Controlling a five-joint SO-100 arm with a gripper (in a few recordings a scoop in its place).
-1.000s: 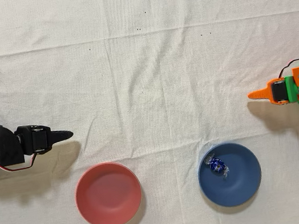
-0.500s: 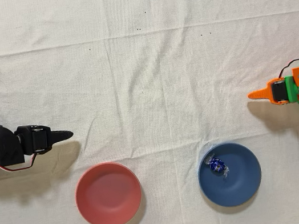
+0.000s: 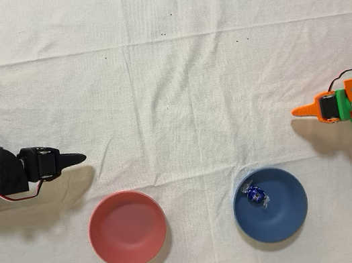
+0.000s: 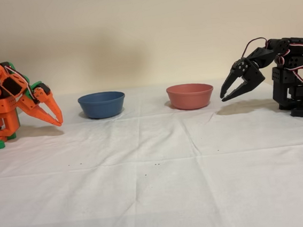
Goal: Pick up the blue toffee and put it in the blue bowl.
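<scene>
The blue toffee (image 3: 256, 193) lies inside the blue bowl (image 3: 287, 211), left of the bowl's middle in the overhead view, with its clear wrapper ends spread out. In the fixed view the blue bowl (image 4: 102, 104) stands left of centre and its wall hides the sweet. My orange gripper (image 3: 295, 112) rests at the right edge of the overhead view, well above and right of the bowl. In the fixed view the gripper (image 4: 59, 121) points down at the cloth, left of the bowl, shut with nothing in it.
A pinkish-red bowl (image 3: 127, 228) stands to the left of the blue one in the overhead view. The idle black arm (image 3: 6, 176) sits at the left edge. A white creased cloth (image 3: 165, 72) covers the table.
</scene>
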